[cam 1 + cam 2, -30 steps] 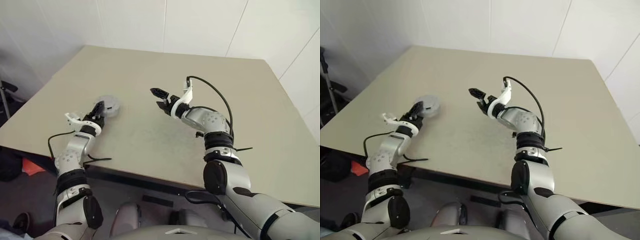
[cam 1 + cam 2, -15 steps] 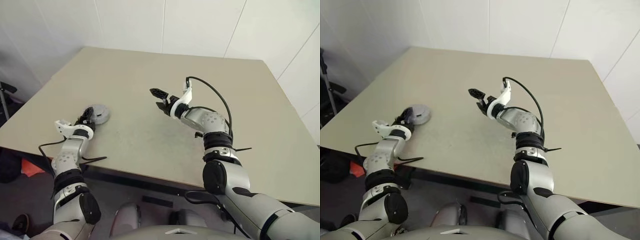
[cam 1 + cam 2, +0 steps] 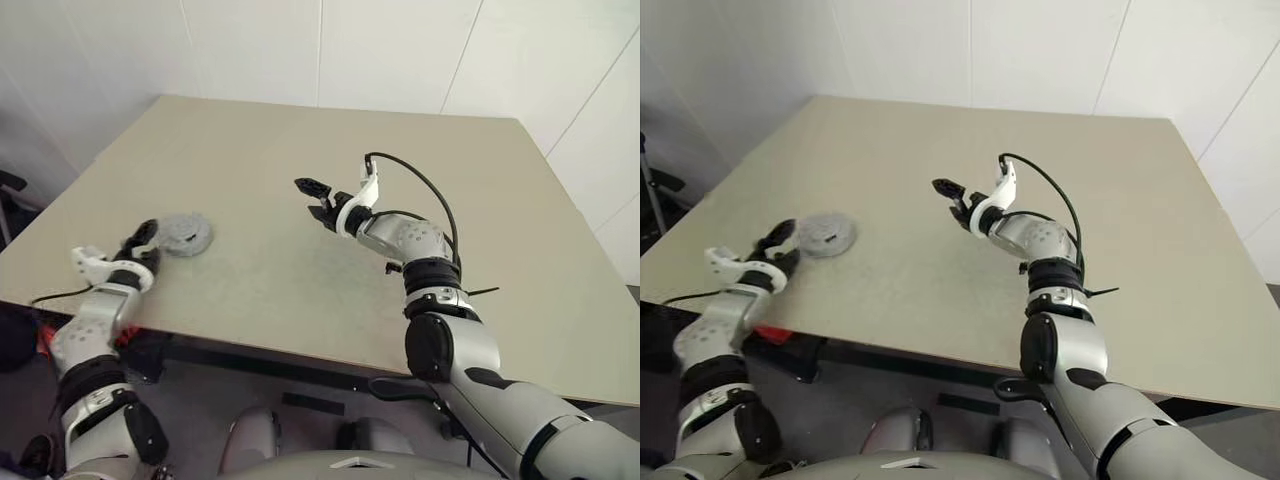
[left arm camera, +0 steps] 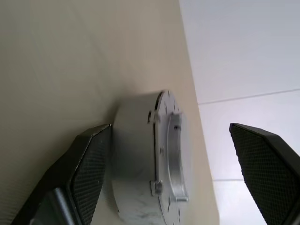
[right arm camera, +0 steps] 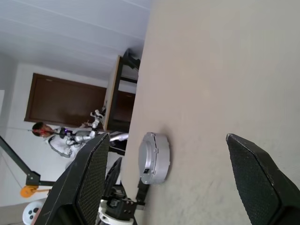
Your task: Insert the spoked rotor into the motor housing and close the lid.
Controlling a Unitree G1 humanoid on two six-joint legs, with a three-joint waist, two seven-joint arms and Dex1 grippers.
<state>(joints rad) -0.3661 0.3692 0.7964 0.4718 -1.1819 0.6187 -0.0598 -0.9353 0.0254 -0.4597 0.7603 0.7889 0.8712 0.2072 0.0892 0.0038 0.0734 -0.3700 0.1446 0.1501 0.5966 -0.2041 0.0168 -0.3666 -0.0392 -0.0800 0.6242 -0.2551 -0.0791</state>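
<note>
Lying closed on the table, lid just beyond open left claw, right claw open

I can't see inside the housing; the lid covers it, so the rotor is hidden.

— What is that on the beige table?
— A round, shallow grey motor housing with a flat grey-blue lid closed on top of it, lying flat near the table's left edge
— And the rotor?
— It can't be seen with the lid on
</note>
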